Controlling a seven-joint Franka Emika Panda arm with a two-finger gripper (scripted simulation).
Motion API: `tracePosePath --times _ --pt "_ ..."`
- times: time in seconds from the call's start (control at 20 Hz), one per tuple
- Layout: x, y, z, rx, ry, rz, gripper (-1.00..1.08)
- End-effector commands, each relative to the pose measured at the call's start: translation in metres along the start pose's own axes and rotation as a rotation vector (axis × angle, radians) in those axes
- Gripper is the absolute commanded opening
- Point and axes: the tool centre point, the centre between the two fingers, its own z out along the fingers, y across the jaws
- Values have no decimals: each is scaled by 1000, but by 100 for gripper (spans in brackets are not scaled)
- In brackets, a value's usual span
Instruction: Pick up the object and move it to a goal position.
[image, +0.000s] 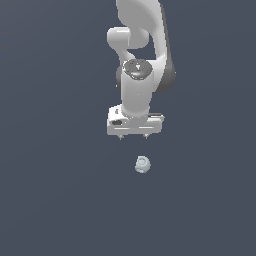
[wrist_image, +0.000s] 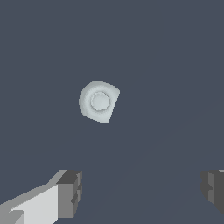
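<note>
Pale grey-green, the small lumpy object (wrist_image: 99, 101) lies on the dark floor (image: 50, 200), apart from our white gripper (image: 133, 136), whose jaws are spread wide. If we descend off-centre, we risk nudging it away.

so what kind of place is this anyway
Most likely a bare simulator scene, not a real room: a flat, featureless dark floor, a smoothly rendered white arm with its gripper open, and one small grey-green object.
</note>
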Motion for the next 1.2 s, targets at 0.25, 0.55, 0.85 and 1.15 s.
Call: tracePosePath --times 0.25,0.55,0.85,1.15 --pt "1 -17 4 3 -1 -23 100" --pt "-1 -39 8 7 -3 -60 100" --pt "3 -37 11 8 -3 -37 100" --pt "15 -39 21 10 -3 34 100"
